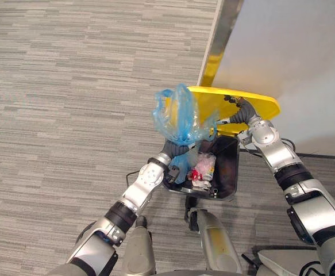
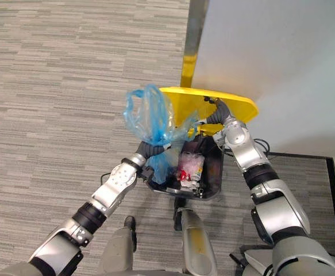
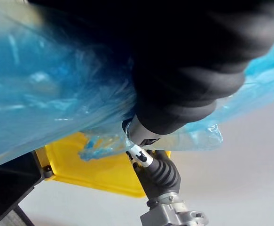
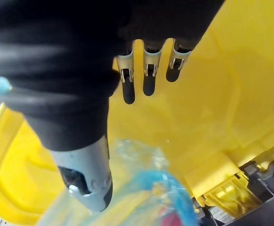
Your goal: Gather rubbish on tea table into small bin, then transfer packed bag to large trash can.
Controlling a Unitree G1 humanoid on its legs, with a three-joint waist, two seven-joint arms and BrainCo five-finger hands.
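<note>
Carpet [image 1: 69, 86] in grey, finely streaked planks covers the floor of the room. At the far right it meets a pale, plain wall [image 1: 293, 52] whose near edge carries a shiny brass-coloured strip [image 1: 222, 34]. A thin black line [image 1: 319, 155] runs across the floor at the foot of the wall, then turns toward the robot.

Against the wall stands a black trash can [image 1: 229, 172] with its yellow lid [image 1: 262, 104] tipped up. The right robot hand [image 1: 240, 113] rests against the underside of the lid with its fingers [image 4: 148, 77] straight and relaxed, gripping nothing.

The blue plastic bag [image 1: 177, 115], crumpled and translucent, hangs above the can's open mouth, its lower part drooping just inside the near rim. The left robot hand [image 1: 170, 167] is up against the bag from the near side, wrapped in the plastic, so I cannot tell how far it is closed. Inside the can lies clear wrapping with red and white scraps [image 1: 203, 169].
</note>
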